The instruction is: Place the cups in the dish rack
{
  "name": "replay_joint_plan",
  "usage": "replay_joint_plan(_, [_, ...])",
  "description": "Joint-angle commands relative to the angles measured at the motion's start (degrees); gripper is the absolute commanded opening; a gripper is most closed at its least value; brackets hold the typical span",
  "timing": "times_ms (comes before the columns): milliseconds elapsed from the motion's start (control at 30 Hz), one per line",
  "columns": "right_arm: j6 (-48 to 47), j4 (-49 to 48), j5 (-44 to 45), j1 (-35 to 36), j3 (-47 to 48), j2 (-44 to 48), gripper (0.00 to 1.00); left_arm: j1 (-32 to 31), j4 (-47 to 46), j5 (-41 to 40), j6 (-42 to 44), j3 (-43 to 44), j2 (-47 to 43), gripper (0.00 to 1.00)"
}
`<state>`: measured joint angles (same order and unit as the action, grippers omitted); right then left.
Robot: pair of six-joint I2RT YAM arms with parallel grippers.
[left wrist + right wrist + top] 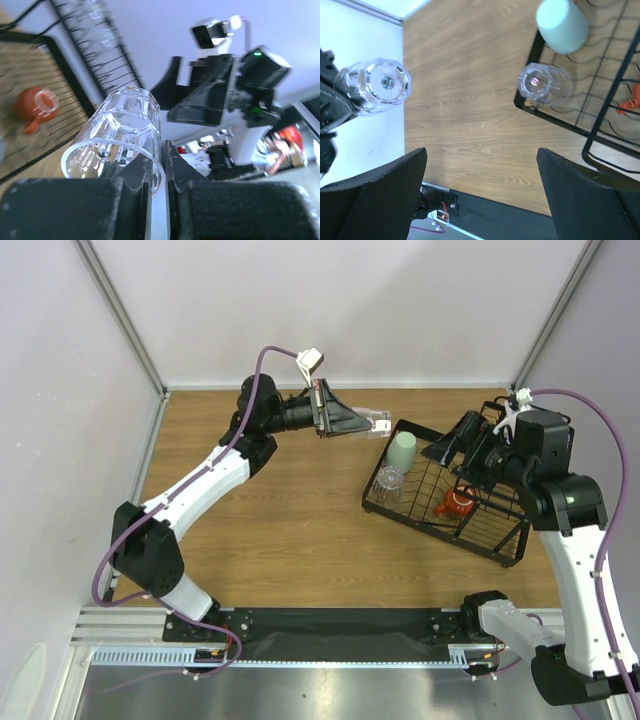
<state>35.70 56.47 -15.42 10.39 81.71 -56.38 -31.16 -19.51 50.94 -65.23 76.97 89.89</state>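
left gripper (159, 165) is pinched shut on the rim of a clear tumbler (125, 125), holding it sideways in the air near the dish rack (430, 527), off its far left corner; in the rack's left end a mint-green cup (403, 452) and a second tumbler (389, 480) sit bottoms up; the orange mug (455, 505) is further right; right gripper (481, 150) hangs above the rack, jaws spread wide, holding nothing
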Motion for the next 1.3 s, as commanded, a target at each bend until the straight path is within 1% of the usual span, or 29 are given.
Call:
replay_joint_plan(0, [-2.30, -4.61, -2.24, 0.24, 1.08, 2.85, 1.00, -2.06, -16.35, 4.26, -5.70, 2.66, 0.29, 0.00])
replay_joint_plan(67, [-2.30, -4.87, -2.33, 0.24, 0.64, 3.12, 1.00, -3.29, -14.78, 4.35, -4.82, 3.53, 1.25, 0.00])
replay_joint_plan(233, [-1.60, -7.16, -5.92, 0.24, -0.50, 2.24, 1.00, -5.14, -20.21, 3.64, -9.29, 3.19, 2.57, 0.00])
replay_joint_plan(433, [-1.52, -10.14, -8.39, 0.24, -0.68, 2.33, 1.00, -8.21, -19.87, 3.20, -9.65, 4.51, 3.36, 0.00])
replay_joint_plan(600, [-0.20, -18.40, -15.41, 0.24, -2.87, 4.43, 1.00, -9.19, -19.96, 3.82, -9.21, 4.77, 3.28, 0.00])
replay_joint_plan(667, [0.33, -21.64, -16.65, 0.24, -4.18, 5.31, 0.99, -9.27, -19.25, 4.26, -8.69, 5.12, 3.36, 0.00])
replay_joint_plan(900, [2.79, -27.37, -21.83, 0.24, -6.30, 6.19, 0.98, -9.27, -21.80, 4.70, -11.32, 5.65, 4.16, 0.00])
replay_joint_plan(967, [3.23, -28.43, -22.28, 0.24, -6.48, 6.63, 0.97, -9.36, -22.76, 4.26, -11.93, 5.21, 4.16, 0.00])
replay_joint_plan(1167, [1.04, -28.08, -17.72, 0.24, -5.42, 10.24, 0.97, -8.66, -23.82, 1.62, -12.63, 1.61, 2.66, 0.00])
replay_joint_plan(1267, [2.00, -28.26, -19.72, 0.24, -5.60, 9.28, 0.97, -8.57, -25.23, 1.97, -13.95, 1.26, 3.28, 0.00])
